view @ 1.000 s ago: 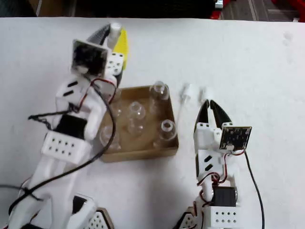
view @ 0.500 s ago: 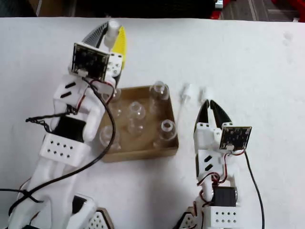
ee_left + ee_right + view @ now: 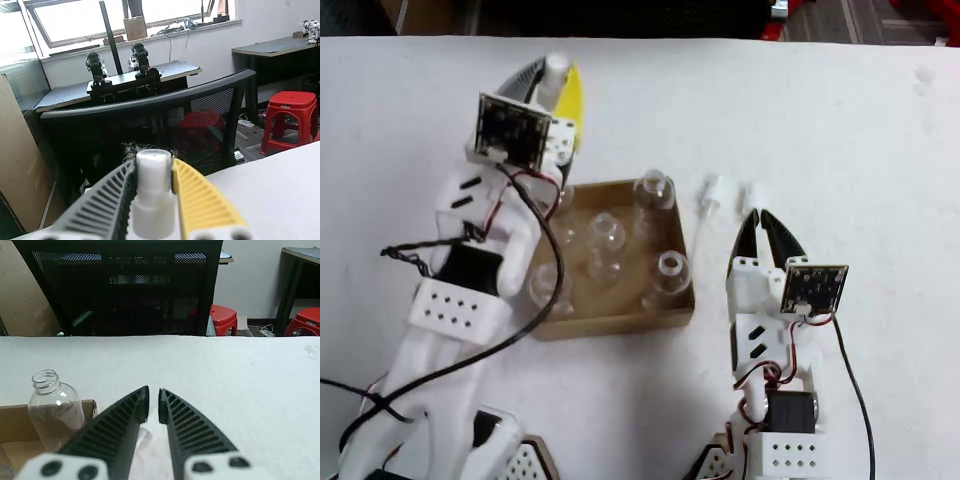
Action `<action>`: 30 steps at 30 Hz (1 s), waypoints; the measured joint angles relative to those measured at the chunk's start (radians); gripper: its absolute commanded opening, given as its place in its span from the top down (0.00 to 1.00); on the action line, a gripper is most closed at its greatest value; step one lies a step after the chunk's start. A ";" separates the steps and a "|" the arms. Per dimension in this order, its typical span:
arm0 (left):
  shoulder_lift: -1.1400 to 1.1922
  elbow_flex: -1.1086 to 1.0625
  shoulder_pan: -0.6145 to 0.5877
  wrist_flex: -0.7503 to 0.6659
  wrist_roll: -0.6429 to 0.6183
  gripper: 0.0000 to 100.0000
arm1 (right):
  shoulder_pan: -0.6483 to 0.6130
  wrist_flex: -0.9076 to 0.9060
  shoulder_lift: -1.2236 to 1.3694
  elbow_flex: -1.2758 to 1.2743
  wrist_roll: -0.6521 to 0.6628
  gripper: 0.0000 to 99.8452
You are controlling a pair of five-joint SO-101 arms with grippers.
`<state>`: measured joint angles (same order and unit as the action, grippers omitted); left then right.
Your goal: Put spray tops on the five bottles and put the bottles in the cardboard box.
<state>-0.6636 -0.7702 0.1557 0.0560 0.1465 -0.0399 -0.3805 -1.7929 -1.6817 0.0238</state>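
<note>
The left gripper (image 3: 153,167) pinches a white plastic spray top (image 3: 152,207) at its tips, so the top could slip. The right gripper (image 3: 153,406) is almost closed and empty.

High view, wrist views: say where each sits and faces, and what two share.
High view: above the table, looking down at cardboard box and both arms.
Left wrist view: on left arm, facing a chair; left gripper shut on spray top.
Right wrist view: on right arm, facing across the table; right gripper almost shut.
Shared: high and right wrist views show the box's corner bottle.
</note>
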 measured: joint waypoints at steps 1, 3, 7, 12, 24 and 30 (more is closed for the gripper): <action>0.000 -0.028 0.002 -0.034 0.000 0.98 | 0.000 0.000 0.000 0.000 0.000 0.98; 0.000 -0.072 0.002 -0.097 0.000 0.98 | 0.000 0.000 0.000 0.000 0.000 0.98; 0.000 -0.106 0.002 -0.138 0.000 0.98 | 0.000 0.000 0.000 0.000 0.000 0.98; 0.000 -0.110 0.000 -0.141 -0.006 0.98 | 0.000 0.000 0.000 0.000 0.000 0.98; 0.000 -0.227 -0.003 -0.143 -0.017 0.98 | 0.000 0.000 0.000 0.000 0.000 0.98; 0.000 -0.227 -0.029 -0.143 -0.146 0.98 | 0.000 0.000 0.000 0.000 0.000 0.98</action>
<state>-0.6636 -0.9973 0.1266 -0.0867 0.0008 -0.0399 -0.3805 -1.7929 -1.6817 0.0238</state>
